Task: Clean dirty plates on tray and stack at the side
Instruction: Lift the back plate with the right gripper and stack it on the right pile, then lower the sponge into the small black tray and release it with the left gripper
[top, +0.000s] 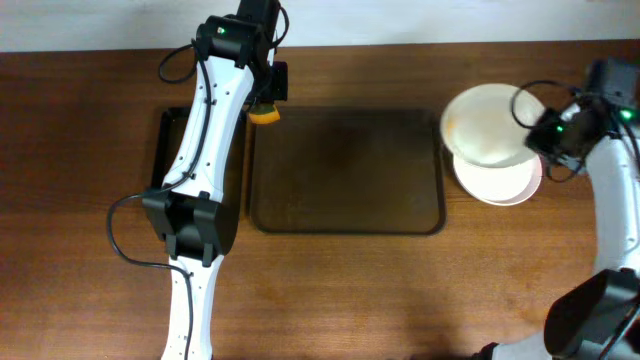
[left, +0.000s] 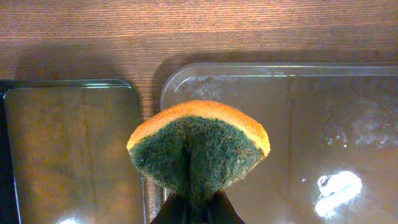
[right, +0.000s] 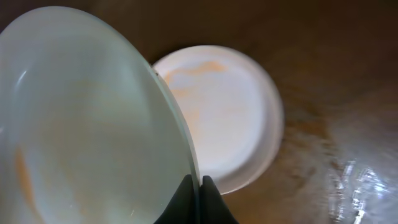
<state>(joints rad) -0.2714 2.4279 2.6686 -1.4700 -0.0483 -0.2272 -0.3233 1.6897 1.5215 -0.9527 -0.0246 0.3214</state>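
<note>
Table (top: 350, 290): brown wood, grain running left to right. A pale strip (top: 450, 20) borders its far edge.

Black tray (top: 163, 150): narrow, rectangular, with rounded corners and a low rim. It lies flat on the left part of the table, and its glossy floor (left: 68, 155) reflects light.

Sponge (left: 199, 146): orange body, dark green scouring face, folded so the orange faces outward. In the overhead view the sponge (top: 263, 115) sits near the black tray's far right corner.

Streaked plate (top: 482, 125) tilted over lower plate (top: 500, 186), beside brown tray (top: 345, 172).
</note>
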